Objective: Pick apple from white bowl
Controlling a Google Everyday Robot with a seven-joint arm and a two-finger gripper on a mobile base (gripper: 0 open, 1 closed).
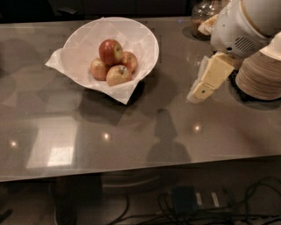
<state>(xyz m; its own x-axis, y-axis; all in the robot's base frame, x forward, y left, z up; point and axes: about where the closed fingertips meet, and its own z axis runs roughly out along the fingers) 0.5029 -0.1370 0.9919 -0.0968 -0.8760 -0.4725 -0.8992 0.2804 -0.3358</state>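
The white bowl (pixel 145 39), lined with white paper whose corners stick out over the rim, sits at the back left of the grey table (pixel 131 132). Several red-yellow apples (pixel 113 62) are piled in it, the reddest one (pixel 110 51) on top. My gripper (pixel 198 93) hangs over the table to the right of the bowl, well apart from it, with its cream-coloured fingers (pixel 210 79) pointing down and left. It holds nothing.
A stack of beige disposable plates (pixel 261 74) stands at the right edge, partly behind my arm (pixel 241 26). A glass jar (pixel 204 13) stands at the back right. Cables and a power strip (pixel 193 200) lie on the floor below the table's front edge.
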